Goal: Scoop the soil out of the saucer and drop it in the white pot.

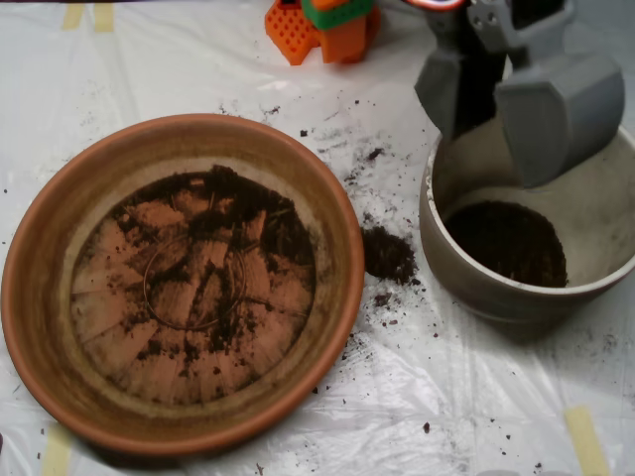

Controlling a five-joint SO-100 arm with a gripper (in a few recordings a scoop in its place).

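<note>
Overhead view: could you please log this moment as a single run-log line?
scoop: open over white pot | pot: soil inside | saucer: thin soil residue | spill: clump on sheet between saucer and pot

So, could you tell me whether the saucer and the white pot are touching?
Apart. The overhead view shows plastic sheet and a spilled soil clump between the saucer rim and the white pot wall.
</note>
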